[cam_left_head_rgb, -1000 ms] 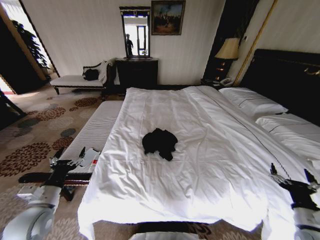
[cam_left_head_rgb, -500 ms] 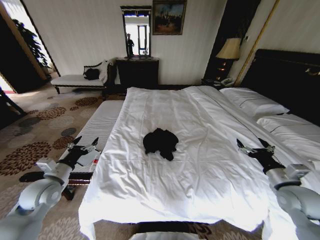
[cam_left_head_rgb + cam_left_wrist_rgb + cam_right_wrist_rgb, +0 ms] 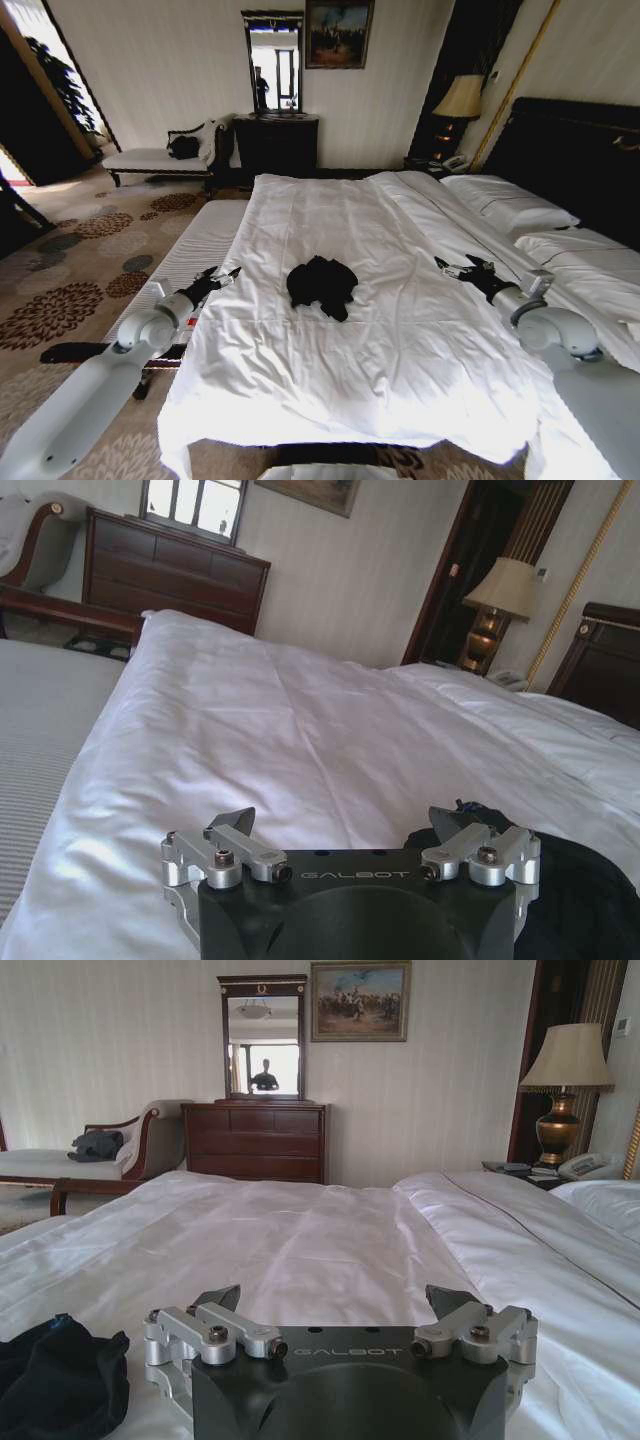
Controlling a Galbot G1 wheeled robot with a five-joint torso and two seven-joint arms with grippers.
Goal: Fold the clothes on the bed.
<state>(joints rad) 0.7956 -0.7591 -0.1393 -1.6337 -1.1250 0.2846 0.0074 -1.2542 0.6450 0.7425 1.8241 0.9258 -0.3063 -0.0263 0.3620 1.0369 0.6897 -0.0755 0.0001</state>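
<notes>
The clothes [image 3: 320,283] are one black crumpled heap in the middle of the bed [image 3: 400,330], on its white duvet. My left gripper [image 3: 218,279] hovers open at the bed's left edge, a short way left of the heap. My right gripper [image 3: 458,268] is open over the duvet, to the right of the heap. The left wrist view shows the left gripper [image 3: 345,825] open, with the black fabric [image 3: 585,890] close beside one of its fingers. The right wrist view shows the right gripper [image 3: 335,1300] open, with the heap [image 3: 60,1380] off to one side.
A long white-cushioned bench [image 3: 190,255] runs along the bed's left side, under my left arm. Pillows [image 3: 510,205] and the dark headboard [image 3: 570,150] are on the right. A dresser [image 3: 275,145], a lamp [image 3: 458,98] and a chaise [image 3: 155,160] stand by the far wall.
Both arms have stretched forward and inward, from wide apart to either side of the black heap. The heap has not moved.
</notes>
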